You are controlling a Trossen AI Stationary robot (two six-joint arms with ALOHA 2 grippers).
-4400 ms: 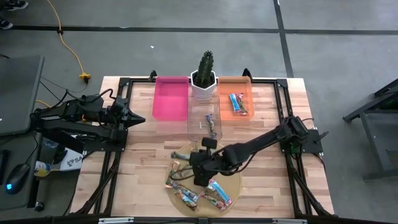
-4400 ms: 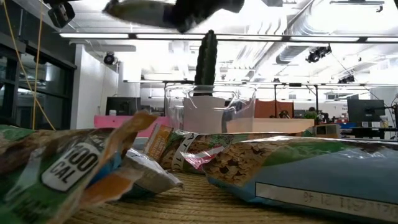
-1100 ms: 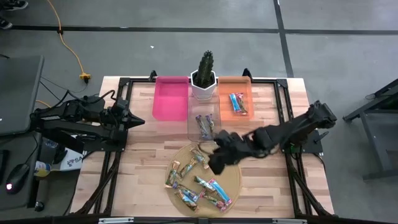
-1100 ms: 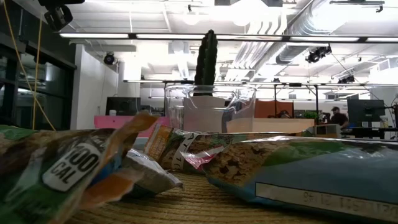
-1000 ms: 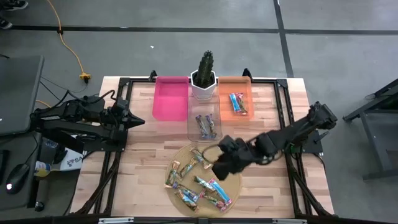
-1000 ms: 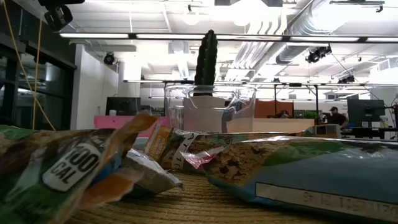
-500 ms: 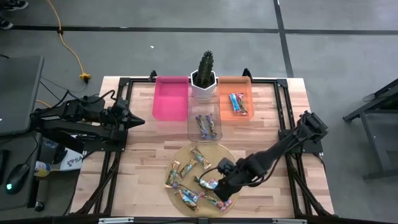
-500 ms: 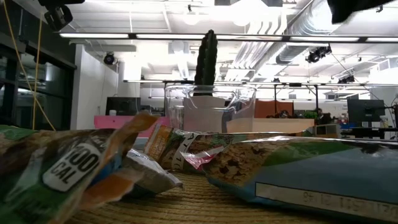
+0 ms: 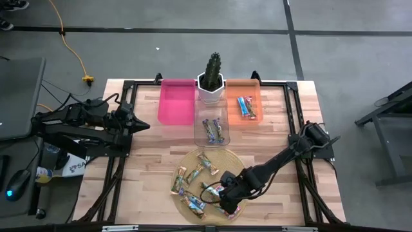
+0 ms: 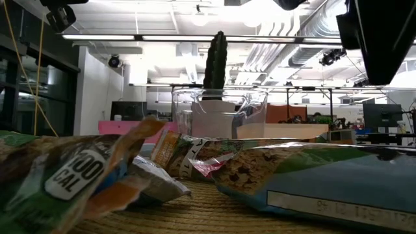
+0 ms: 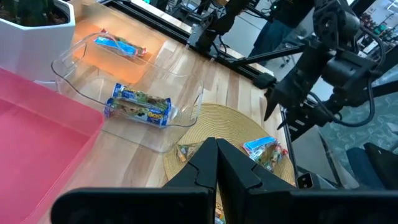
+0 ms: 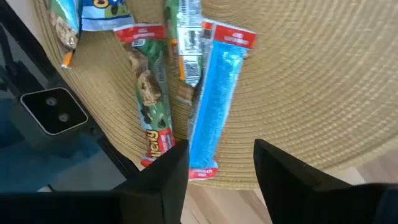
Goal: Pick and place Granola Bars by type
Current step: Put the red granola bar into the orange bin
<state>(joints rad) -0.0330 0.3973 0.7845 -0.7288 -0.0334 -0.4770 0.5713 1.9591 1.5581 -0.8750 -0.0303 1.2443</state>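
Note:
Several granola bars (image 9: 196,187) lie on a round woven mat (image 9: 239,173) near the table's front edge. My right gripper (image 9: 225,196) hangs open over the mat's near right part, pointing steeply down. In the right wrist view its fingers (image 12: 168,168) stand on either side of the near end of a blue and red bar (image 12: 217,106), beside a green and red bar (image 12: 149,99); I see no touch. My left gripper (image 9: 143,122) waits shut at the table's left, raised. Two bars lie in the clear bin, a blue bar (image 9: 245,106) in the orange bin.
At the table's far side stand a pink bin (image 9: 177,101), a clear bin (image 9: 201,136) and an orange bin (image 9: 252,87), with a potted cactus (image 9: 211,80) between them. Black frame rails (image 9: 297,129) run along the table's sides. Bare wood lies left and right of the mat.
My right gripper has come down and toward the table's near edge, from over the mat's far right part to its near right part, and has tipped to point more steeply down. A second bar has come into the clear bin.

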